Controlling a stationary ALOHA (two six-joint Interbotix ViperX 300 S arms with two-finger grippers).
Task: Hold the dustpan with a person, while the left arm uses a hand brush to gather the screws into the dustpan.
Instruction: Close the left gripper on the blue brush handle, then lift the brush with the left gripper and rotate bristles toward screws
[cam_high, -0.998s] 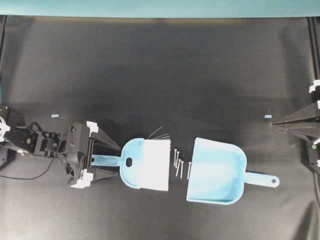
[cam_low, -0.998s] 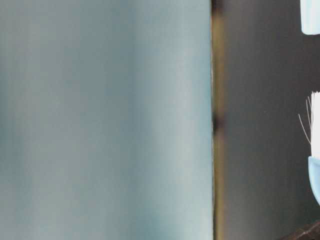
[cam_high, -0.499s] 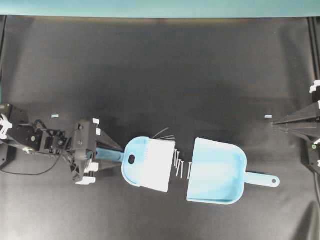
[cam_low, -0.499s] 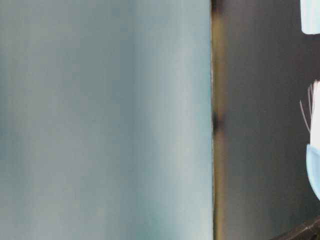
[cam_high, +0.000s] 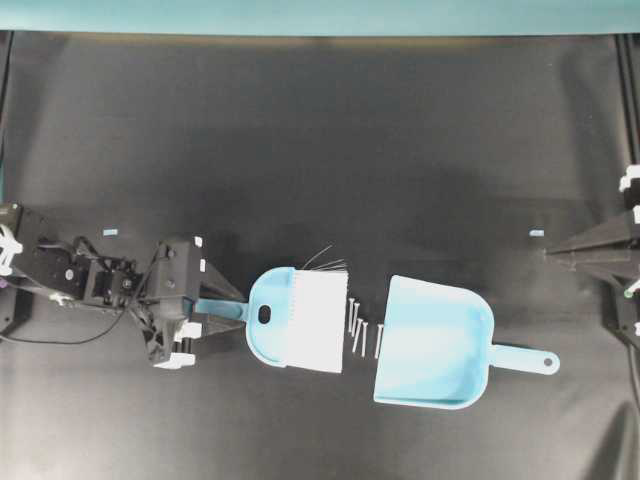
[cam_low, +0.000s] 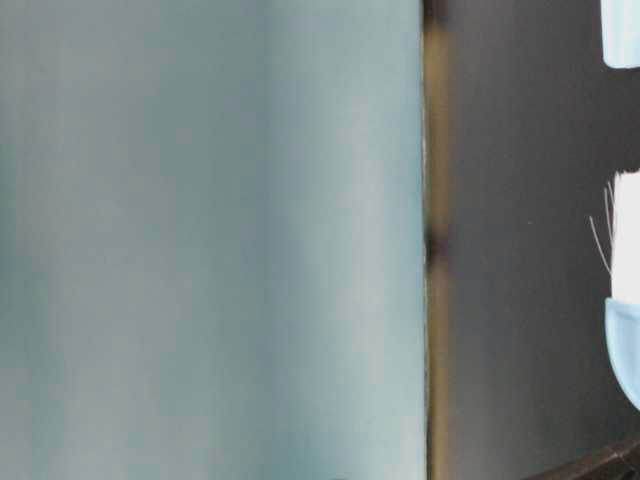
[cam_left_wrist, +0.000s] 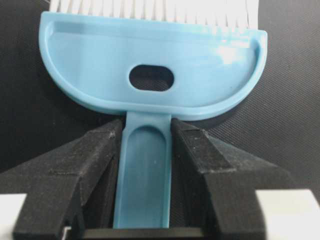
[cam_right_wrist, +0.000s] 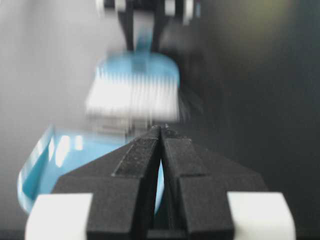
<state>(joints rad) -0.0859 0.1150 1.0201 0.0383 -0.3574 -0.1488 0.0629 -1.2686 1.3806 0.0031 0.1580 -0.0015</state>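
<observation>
Your left arm (cam_high: 90, 285) lies low and slants down, reaching toward the dustpan (cam_high: 435, 345); its left gripper (cam_left_wrist: 146, 150) is pinched on the hand brush (cam_high: 295, 325) handle; bristles just short of the screws (cam_high: 360, 332), which lie at the dustpan's open mouth; your right gripper (cam_right_wrist: 161, 140), jaws pressed together and empty, sits well beyond the dustpan's handle.

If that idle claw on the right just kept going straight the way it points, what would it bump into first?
Probably the dustpan, which lies just ahead of and below the shut right gripper, with the hand brush beyond it. Depth is unclear; it might pass above.
</observation>
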